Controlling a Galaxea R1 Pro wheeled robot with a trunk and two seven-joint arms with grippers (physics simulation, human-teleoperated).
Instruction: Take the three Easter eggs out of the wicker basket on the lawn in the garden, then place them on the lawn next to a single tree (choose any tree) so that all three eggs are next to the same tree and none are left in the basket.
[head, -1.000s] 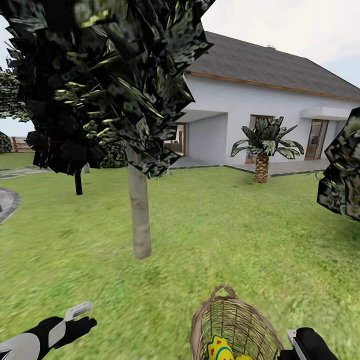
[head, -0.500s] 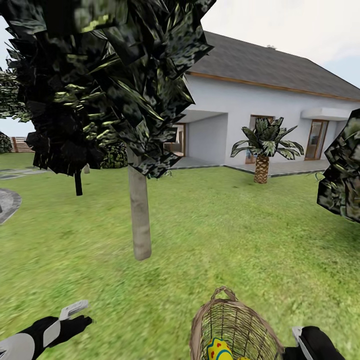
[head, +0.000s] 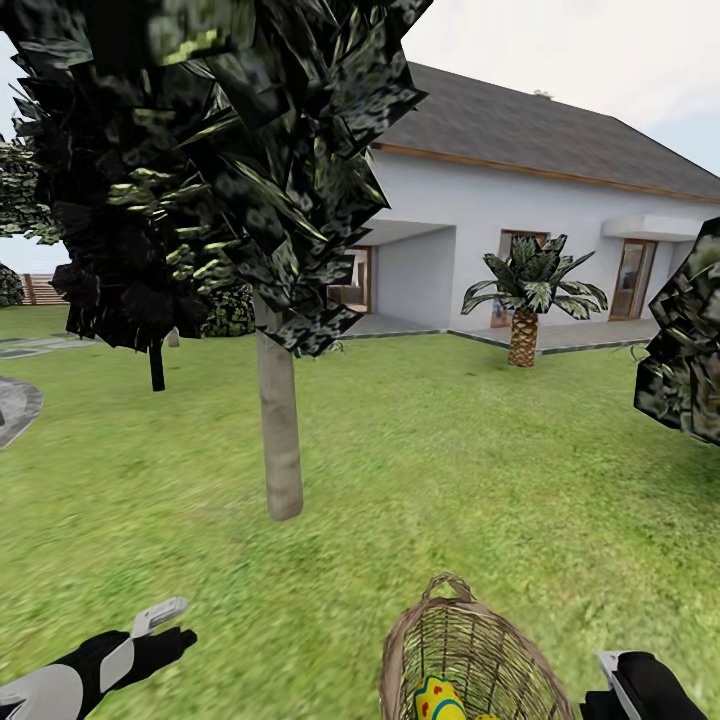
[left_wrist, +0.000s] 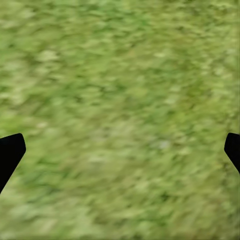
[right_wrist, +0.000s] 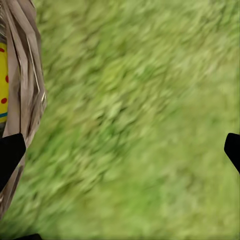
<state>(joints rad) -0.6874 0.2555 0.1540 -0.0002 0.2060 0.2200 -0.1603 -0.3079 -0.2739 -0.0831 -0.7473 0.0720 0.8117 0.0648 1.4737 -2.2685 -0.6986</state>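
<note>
A brown woven wicker basket (head: 468, 655) with a small loop handle at its far rim is seen standing on the mottled green lawn (head: 450, 470) at the near edge of the head view, cut off by the picture's lower border. Inside it, a yellow Easter egg with red dots and a blue band (head: 438, 699) is partly shown against the basket's inner wall; how many eggs lie within cannot be told. A tree with a straight pale grey-beige trunk (head: 279, 425) and dark angular leaf clumps is rooted in the grass beyond the basket and somewhat to its left. The black and white left gripper (head: 165, 625) is held low over bare grass, well to the left of the basket; in the left wrist view its dark fingertips (left_wrist: 10, 152) are set wide apart with only lawn between them. The right gripper (right_wrist: 120, 150) is placed just beside the basket's right side, its jaws likewise spread apart over grass, nothing held. A white house with a grey roof (head: 540, 200) and a short palm with a scaly brown trunk (head: 523, 295) are seen far behind.
</note>
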